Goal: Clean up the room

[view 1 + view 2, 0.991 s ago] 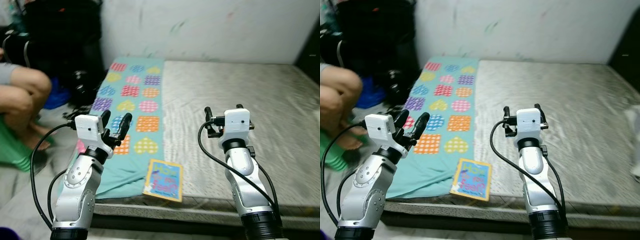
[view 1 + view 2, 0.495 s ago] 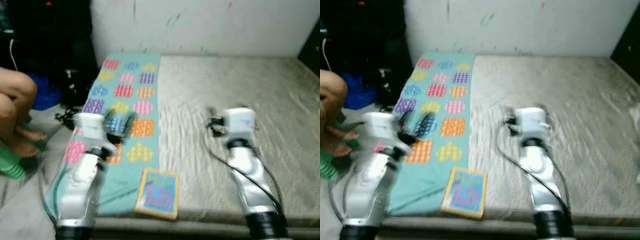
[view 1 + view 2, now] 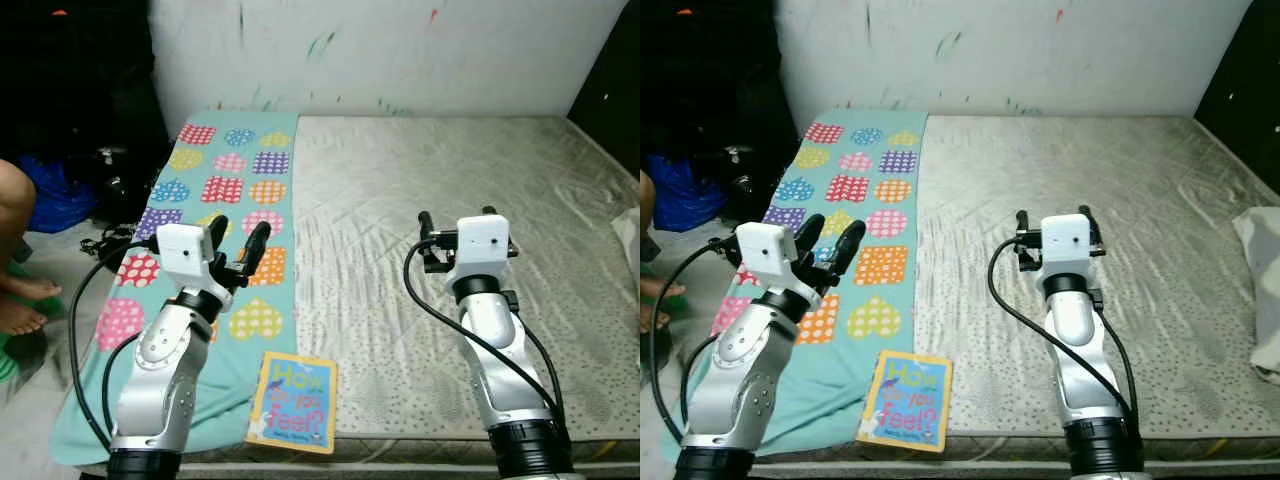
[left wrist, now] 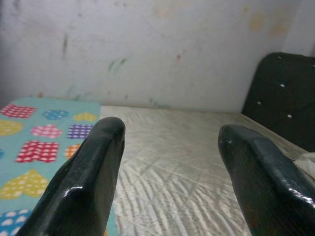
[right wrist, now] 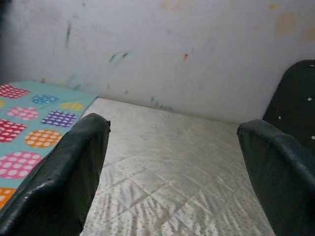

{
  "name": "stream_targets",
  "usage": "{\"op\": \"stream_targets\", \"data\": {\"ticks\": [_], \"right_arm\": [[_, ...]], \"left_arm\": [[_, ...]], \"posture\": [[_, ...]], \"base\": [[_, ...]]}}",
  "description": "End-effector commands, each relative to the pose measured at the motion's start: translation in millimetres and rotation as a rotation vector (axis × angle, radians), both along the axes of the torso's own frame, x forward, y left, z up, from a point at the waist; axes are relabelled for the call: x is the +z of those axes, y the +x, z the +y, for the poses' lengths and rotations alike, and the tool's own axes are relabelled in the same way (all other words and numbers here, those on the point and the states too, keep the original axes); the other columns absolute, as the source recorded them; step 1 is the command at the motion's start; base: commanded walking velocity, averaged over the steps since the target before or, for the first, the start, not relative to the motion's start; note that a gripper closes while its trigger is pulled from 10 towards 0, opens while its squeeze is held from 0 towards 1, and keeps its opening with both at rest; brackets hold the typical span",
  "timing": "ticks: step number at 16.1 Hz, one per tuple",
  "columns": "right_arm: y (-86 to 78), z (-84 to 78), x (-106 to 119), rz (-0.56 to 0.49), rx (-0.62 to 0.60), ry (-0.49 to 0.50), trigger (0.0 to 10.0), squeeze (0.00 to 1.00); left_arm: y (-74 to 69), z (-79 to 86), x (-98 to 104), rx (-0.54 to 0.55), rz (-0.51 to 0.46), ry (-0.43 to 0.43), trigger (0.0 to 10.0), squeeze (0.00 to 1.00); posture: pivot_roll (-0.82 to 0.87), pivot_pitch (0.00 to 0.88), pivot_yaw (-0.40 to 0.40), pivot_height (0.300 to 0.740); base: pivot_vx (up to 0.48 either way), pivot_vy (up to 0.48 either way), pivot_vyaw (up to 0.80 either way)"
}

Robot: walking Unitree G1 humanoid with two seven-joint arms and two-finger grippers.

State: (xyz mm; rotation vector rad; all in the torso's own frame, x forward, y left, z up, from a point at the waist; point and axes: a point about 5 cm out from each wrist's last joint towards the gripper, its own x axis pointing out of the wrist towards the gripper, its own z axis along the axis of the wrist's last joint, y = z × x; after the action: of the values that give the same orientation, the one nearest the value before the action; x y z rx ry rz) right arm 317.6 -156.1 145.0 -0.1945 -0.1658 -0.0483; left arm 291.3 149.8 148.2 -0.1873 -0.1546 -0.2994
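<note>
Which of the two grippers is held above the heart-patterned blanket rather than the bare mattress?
The left gripper: its open fingers sit over the teal heart-patterned blanket. The right gripper, also open, is over the bare grey mattress.

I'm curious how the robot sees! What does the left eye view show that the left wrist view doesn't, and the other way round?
The left eye view brings the picture book at the mattress edge, a person's foot on the floor, and both arms, with the left pincer and right pincer raised and open. The left wrist view brings the left pincer's fingers up close and pale studs on a dark panel. Both have the heart blanket, the mattress and the scribbled wall.
</note>
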Motion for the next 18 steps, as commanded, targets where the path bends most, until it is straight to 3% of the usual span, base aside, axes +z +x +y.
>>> {"op": "stream_targets", "data": {"ticks": [1,8,18], "right_arm": [[1.6,6.9,4.1,-0.016,0.024,0.005,10.0,0.00],[5.2,8.2,2.2,-0.001,0.027,-0.006,10.0,0.00],[5.9,7.8,-1.8,0.011,0.042,0.015,10.0,0.00]], "left_arm": [[-0.4,5.7,0.9,0.024,0.001,0.010,10.0,0.00],[2.3,12.3,6.6,0.039,-0.015,0.019,10.0,0.00],[1.0,5.6,3.0,0.028,-0.004,0.006,10.0,0.00]], "posture": [[-0.03,0.000,-0.020,0.740],[-0.01,0.000,-0.032,0.740],[-0.01,0.000,-0.046,0.740]], "base": [[0.000,-0.277,0.00],[0.000,-0.341,0.00],[0.000,-0.349,0.00]]}}
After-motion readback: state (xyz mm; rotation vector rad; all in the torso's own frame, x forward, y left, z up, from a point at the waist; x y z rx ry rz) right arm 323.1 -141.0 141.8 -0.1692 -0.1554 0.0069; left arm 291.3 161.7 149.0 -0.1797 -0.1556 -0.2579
